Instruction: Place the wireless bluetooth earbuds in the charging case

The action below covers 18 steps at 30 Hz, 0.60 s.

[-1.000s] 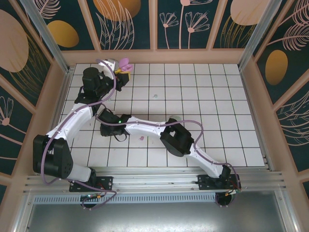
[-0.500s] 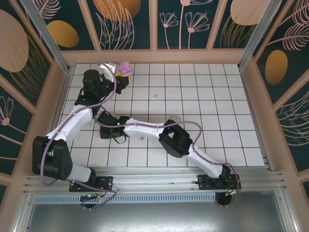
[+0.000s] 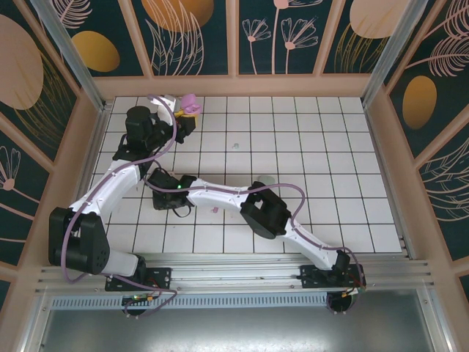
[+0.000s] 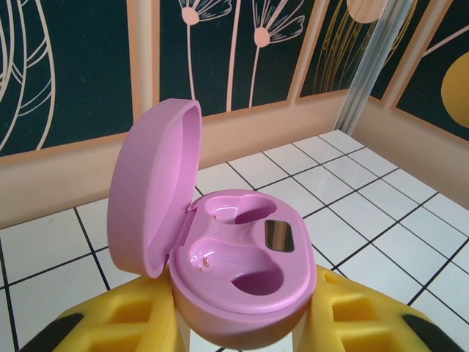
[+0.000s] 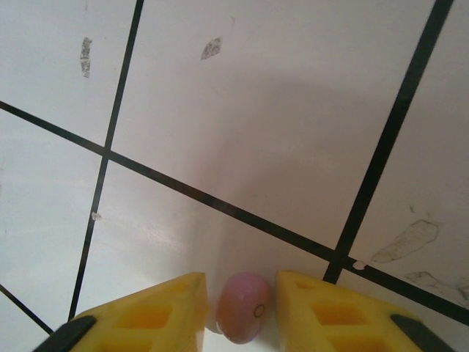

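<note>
**Bud bracketed, case waiting: watch the pinch**

Nearest you, your right hand (image 5: 242, 293) is down at the white tiled bench (image 3: 330, 169), with one yellow finger on each side of the tiny pink-purple pebble-shaped earbud (image 5: 244, 317). The bud lies on the tile just short of a black grout line. The hand is narrowed closely around it, but you cannot tell whether the pads are bearing on it yet.

The bud looks smooth and rounded, so a squeeze that lands off its middle will likely shoot it out forward or backward. If the fingers ride too high they may only clip its crown and roll it. If they sit too low, the tips may drag on the tile.

Farther out, a small pale mint bud (image 3: 234, 144) lies alone on the open tiles, well apart from both arms.

At the far left, near the back wall, your left hand (image 4: 245, 326) is pressed onto the lower body of the pink-purple oval plastic charging case (image 4: 238, 257). It holds the case clear of the bench with the lid (image 4: 150, 191) standing open. Both wells look empty.

In the overhead view your right forearm stretches across toward the left arm, so a direct lift toward the case risks brushing it. A knock on the open lid could swing it shut. A bud offered the wrong way round probably won't seat.
</note>
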Each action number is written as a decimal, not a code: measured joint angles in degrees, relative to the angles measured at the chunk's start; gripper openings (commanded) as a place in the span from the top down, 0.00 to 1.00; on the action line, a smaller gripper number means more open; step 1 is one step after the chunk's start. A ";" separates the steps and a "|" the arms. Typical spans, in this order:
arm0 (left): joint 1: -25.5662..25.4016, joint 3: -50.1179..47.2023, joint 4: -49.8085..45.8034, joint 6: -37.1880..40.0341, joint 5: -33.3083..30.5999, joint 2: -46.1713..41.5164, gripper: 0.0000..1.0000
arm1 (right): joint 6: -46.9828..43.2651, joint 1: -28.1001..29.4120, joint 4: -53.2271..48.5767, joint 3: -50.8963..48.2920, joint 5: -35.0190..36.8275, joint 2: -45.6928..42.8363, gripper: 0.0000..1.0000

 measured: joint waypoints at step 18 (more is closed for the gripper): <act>0.00 -1.16 -0.79 0.70 0.22 -0.37 0.97 | -2.12 -0.44 1.86 -5.40 0.44 -3.19 0.84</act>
